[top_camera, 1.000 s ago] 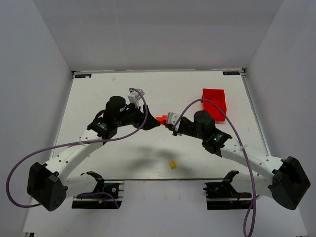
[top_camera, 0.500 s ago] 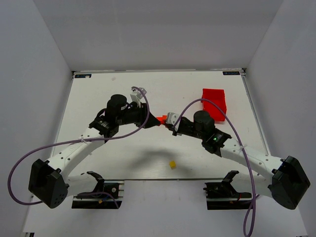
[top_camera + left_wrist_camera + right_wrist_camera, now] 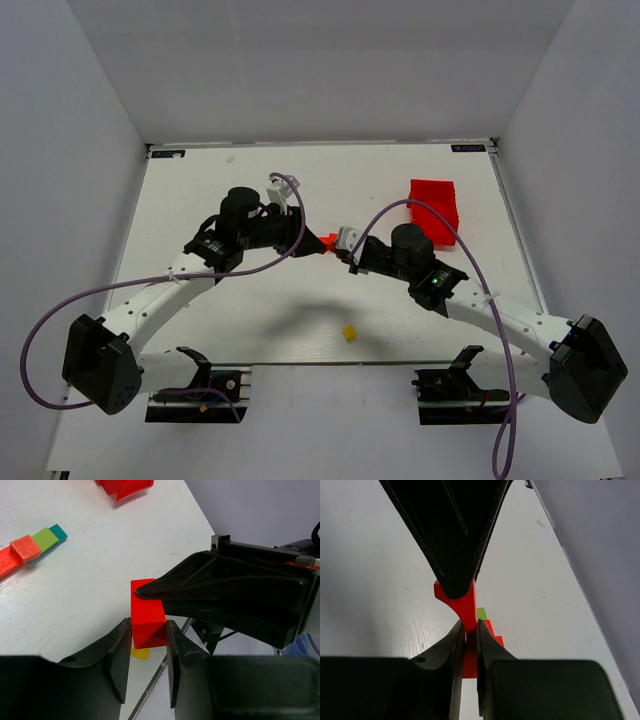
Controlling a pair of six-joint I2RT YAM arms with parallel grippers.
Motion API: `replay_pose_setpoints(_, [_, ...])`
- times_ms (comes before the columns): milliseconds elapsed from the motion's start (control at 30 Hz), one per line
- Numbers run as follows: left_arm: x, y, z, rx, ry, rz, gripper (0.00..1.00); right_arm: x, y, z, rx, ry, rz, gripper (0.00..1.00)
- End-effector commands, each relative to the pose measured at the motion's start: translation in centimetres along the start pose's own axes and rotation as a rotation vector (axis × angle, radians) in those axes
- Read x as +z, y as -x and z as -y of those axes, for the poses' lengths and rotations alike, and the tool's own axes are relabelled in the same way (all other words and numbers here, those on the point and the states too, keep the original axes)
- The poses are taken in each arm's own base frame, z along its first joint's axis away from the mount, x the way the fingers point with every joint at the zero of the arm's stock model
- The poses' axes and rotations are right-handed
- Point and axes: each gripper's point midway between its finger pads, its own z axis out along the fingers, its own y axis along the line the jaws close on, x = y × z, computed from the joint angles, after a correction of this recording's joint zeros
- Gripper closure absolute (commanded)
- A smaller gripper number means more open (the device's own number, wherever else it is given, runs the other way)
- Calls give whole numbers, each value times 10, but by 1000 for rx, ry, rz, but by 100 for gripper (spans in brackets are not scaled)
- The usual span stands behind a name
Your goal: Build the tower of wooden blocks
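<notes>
Clearly a handover is in hand: the arch (image 3: 147,611) hangs above the table, clamped between the fingers of the left gripper (image 3: 148,627) and also pinched tight by the right gripper (image 3: 470,627) facing it. Next, I think, one gripper must let go before the other carries the arch to the blocks (image 3: 30,550) lying ahead of the left gripper.

Aloft, on edge: red arch (image 3: 147,617). Alone, lying flat: yellow cube (image 3: 349,333). In a touching row: red block (image 3: 6,562), orange cube (image 3: 25,549), green block (image 3: 45,539), teal block (image 3: 60,531).
</notes>
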Motion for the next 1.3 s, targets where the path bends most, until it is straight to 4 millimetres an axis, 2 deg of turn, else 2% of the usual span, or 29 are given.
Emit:
replay_pose_setpoints(0, [-4,14,20,38,-48,8,99,2,27,12,-24,-30,85,88])
replay_pose_setpoints(67, [-4,20,18,62,-26,13,100,3,27,11,-24,-27,80,70])
replay_pose_setpoints(100, [-5,21,13,61,12,12,100,3,25,12,-25,-29,74,53])
replay_pose_setpoints(133, [-7,29,15,76,22,27,100,3,24,11,-23,-29,67,48])
replay_pose_setpoints(167, [-5,31,9,79,52,29,100,3,24,13,-25,-34,64,43])
replay_pose_setpoints(200, [-7,30,7,71,70,22,100,3,21,14,-22,-36,53,33])
replay_pose_setpoints(233, [-7,35,3,73,90,27,100,3,20,14,-25,-40,45,28])
replay_pose_setpoints(267, [-8,38,1,85,111,32,100,3,18,14,-26,-41,38,26])
replay_pose_setpoints(367, [-8,48,-23,88,248,36,100,0,13,20,-40,-53,-1,25])
replay_pose_setpoints(400, [-8,56,-27,90,285,52,100,-3,6,18,-33,-47,-43,25])
replay_pose_setpoints(467, [-4,53,-45,85,360,15,100,-8,8,26,-40,-78,-57,25])
replay_pose_setpoints(533, [-1,60,-50,78,393,8,100,-13,4,25,-49,-74,-89,25])
replay_pose_setpoints(600, [7,59,-60,66,422,-36,100,-22,-1,27,-46,-86,-128,28])
replay_pose_setpoints(733, [20,59,-78,37,488,-95,100,-35,-7,32,-38,-136,-183,43])
replay_pose_setpoints(767, [25,57,-78,39,494,-110,100,-38,-7,34,-37,-151,-186,59])
replay_pose_setpoints(800, [25,63,-78,37,507,-114,100,-42,-11,37,-30,-174,-206,70])
replay_pose_setpoints(833, [34,57,-87,22,522,-150,100,-45,-15,38,-25,-195,-220,81])
replay_pose_setpoints(867, [35,62,-85,9,527,-158,100,-47,-16,37,-20,-198,-224,100])
replay_pose_setpoints(900, [37,62,-89,4,547,-169,100,-51,-20,42,-15,-229,-246,100])
replay_pose_setpoints(967, [45,59,-95,-10,572,-197,100,-54,-23,40,-4,-231,-256,100])
replay_pose_setpoints(1100, [41,73,-95,0,612,-179,100,-59,-22,37,2,-229,-246,100])
replay_pose_setpoints(1267, [39,59,-107,-5,681,-231,100,-63,-16,32,0,-220,-217,100])
